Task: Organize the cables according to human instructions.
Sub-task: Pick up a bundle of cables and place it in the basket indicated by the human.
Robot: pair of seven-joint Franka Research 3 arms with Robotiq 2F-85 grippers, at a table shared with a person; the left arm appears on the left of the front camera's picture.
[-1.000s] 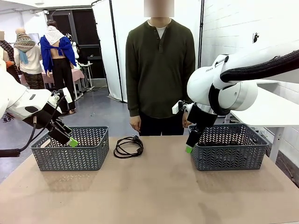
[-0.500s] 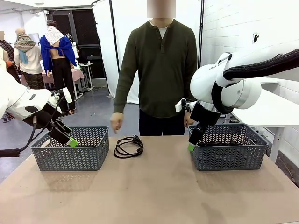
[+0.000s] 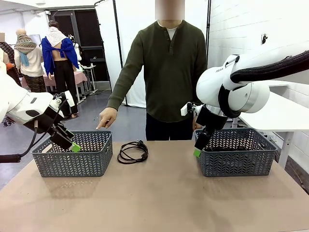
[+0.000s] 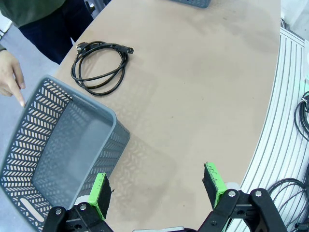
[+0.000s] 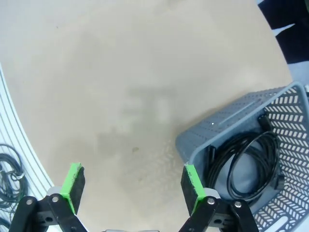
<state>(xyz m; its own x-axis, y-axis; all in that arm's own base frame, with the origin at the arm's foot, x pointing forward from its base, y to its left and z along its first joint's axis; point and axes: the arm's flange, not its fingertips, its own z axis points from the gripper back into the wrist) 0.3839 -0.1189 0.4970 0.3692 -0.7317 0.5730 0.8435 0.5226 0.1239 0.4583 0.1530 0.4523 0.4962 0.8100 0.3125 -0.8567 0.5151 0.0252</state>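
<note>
While the person (image 3: 166, 72) stands at the far side of the table (image 3: 159, 193), one hand (image 3: 106, 118) reaches down with a finger pointing at the far rim of the left basket (image 3: 75, 153). From the left wrist camera that hand (image 4: 10, 79) shows at about nine o'clock, its fingertip just above the basket's (image 4: 63, 154) far edge.

One cable (image 3: 132, 151) lies coiled on the table, just to the three o'clock side of the left basket and well apart from the right basket (image 3: 236, 152). Seen from the left wrist, the coil (image 4: 99, 67) sits at about eleven o'clock, beyond the basket's corner, plugs at its far end.

At least one more coiled cable (image 5: 246, 162) lies inside the right basket (image 5: 212, 126), at about four o'clock in the right wrist camera's picture; how many coils are stacked there I cannot tell.

Left gripper (image 3: 73, 146) hangs over the near side of the left basket, jaws spread wide and holding nothing; its green pads (image 4: 100, 194) straddle the basket's near corner. Right gripper (image 3: 197, 152) hangs at the left edge of the right basket, jaws also wide and empty, one pad (image 5: 191, 187) above the basket's corner and the other over bare table.
</note>
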